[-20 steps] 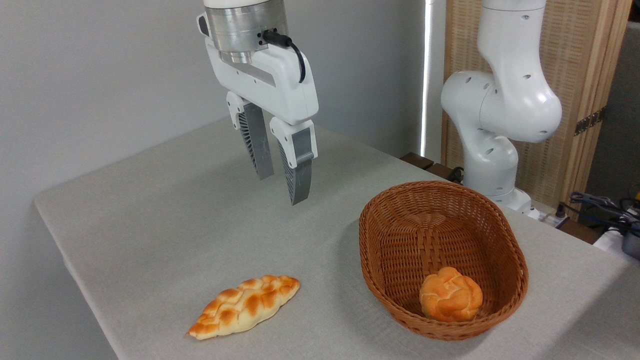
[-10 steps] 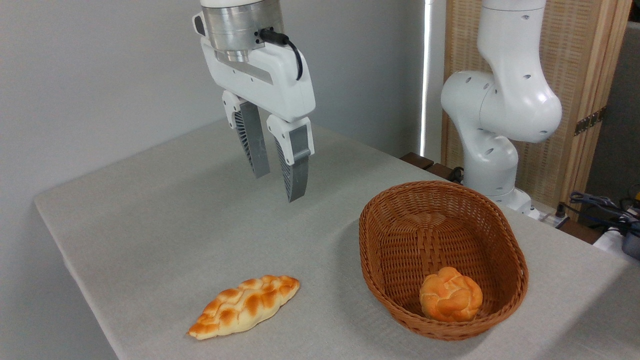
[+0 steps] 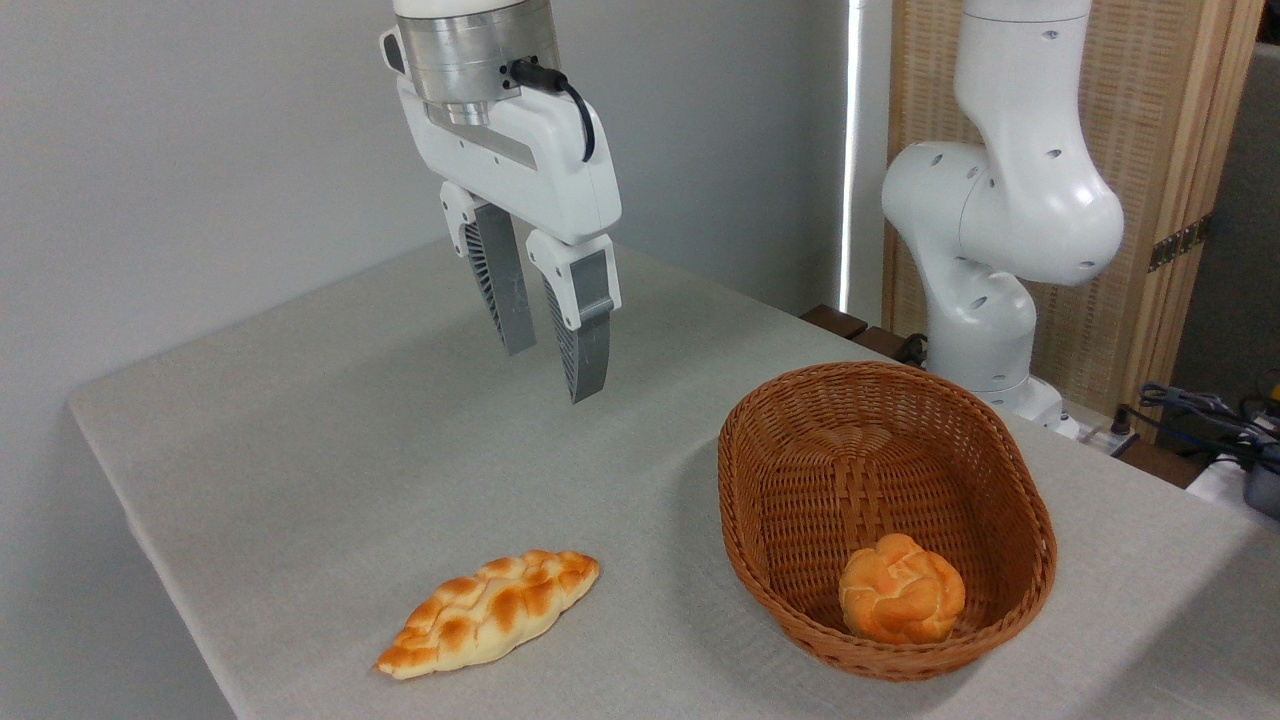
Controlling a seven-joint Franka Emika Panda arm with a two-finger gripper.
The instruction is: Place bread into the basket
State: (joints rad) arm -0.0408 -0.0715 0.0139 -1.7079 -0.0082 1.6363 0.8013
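Observation:
The bread (image 3: 902, 601), a small round golden-orange bun with a knotted top, lies inside the basket (image 3: 1020, 490) against its near wall. The basket is a large oval reddish-brown wicker one standing on the table at the right. My gripper (image 3: 552, 372) hangs high above the table, well to the left of the basket and behind it. Its two grey fingers are apart with nothing between them, so it is open.
A longer braided loaf (image 3: 488, 611) with browned patches lies on the grey cloth near the table's front edge, left of the basket. The arm's white base (image 3: 985, 300) stands behind the basket. Cables (image 3: 1210, 415) lie at the far right.
The gripper has drifted slightly left, away from the basket, still open. The bun, basket and loaf have not moved.

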